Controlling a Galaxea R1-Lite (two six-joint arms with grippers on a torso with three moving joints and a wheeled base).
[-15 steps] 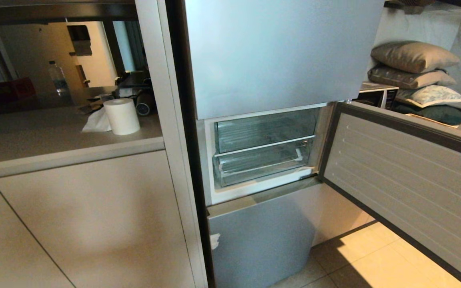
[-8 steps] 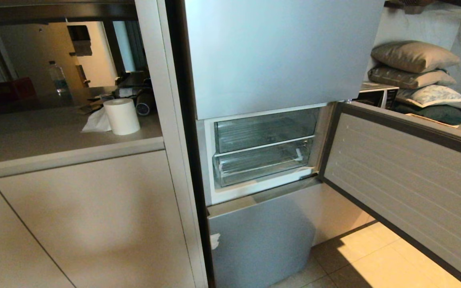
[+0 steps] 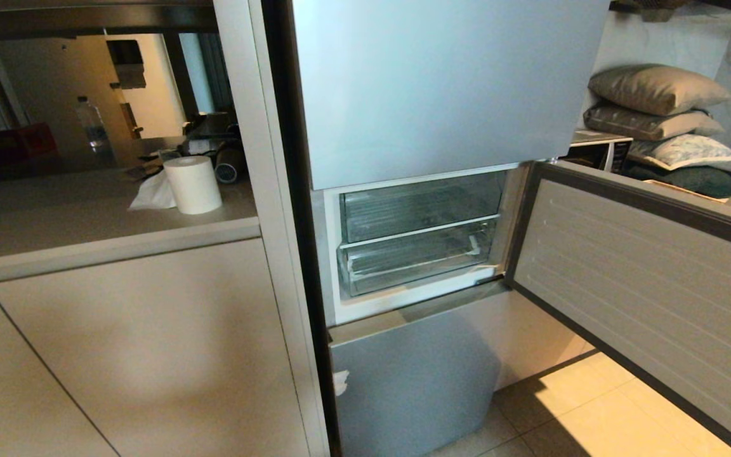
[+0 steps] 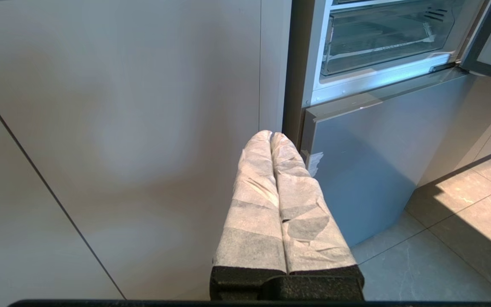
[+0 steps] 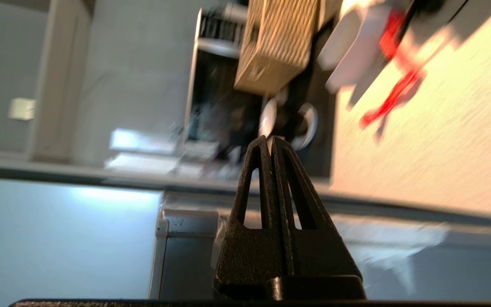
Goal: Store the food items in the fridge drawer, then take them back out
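The fridge drawer (image 3: pixel 413 260) sits pushed in behind the open fridge door (image 3: pixel 645 292), with the clear compartment (image 3: pixel 419 206) above it. I see no food anywhere. The left gripper (image 4: pixel 271 135) is pressed shut and empty, low beside the lower fridge panel (image 4: pixel 356 170). The right gripper (image 5: pixel 270 140) is shut and empty too, pointing away at a blurry room. Swinging round, it might bump the door.

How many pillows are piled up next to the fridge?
4 in one stack right of the open fridge door: a brown pillow on top, a darker one under it, then a patterned one, a dark green one lowest. More may hide underneath.
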